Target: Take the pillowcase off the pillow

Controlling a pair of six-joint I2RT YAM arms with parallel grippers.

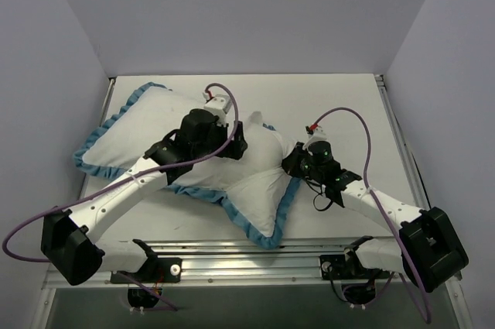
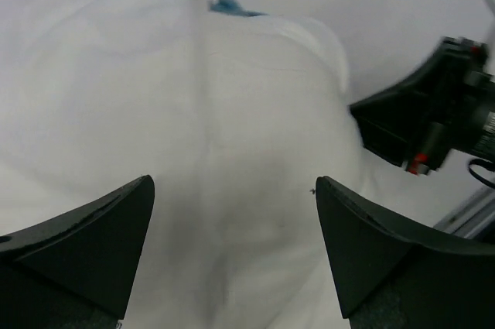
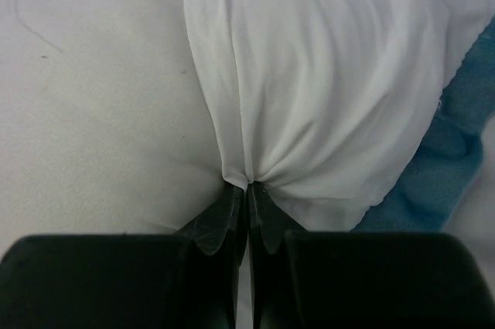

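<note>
Pillowcase point(image 1: 131, 131), white, blue-ruffled, is enclosing pillow point(image 2: 278, 112) bulging out at 3 o'clock; right hand point(image 3: 247, 190) is pinching pillowcase fabric; left hand point(image 2: 233, 186) is hovering spread.

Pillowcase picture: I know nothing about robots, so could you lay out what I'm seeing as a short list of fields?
surface: white table
pillowcase: white side up, blue ruffled trim, lying on the table
pillow: plain white, partly bare beside the pinched fold
right fingers: shut, pinching a fold of the pillowcase
left fingers: wide open above white fabric, holding nothing
task state: cover not yet off
</note>
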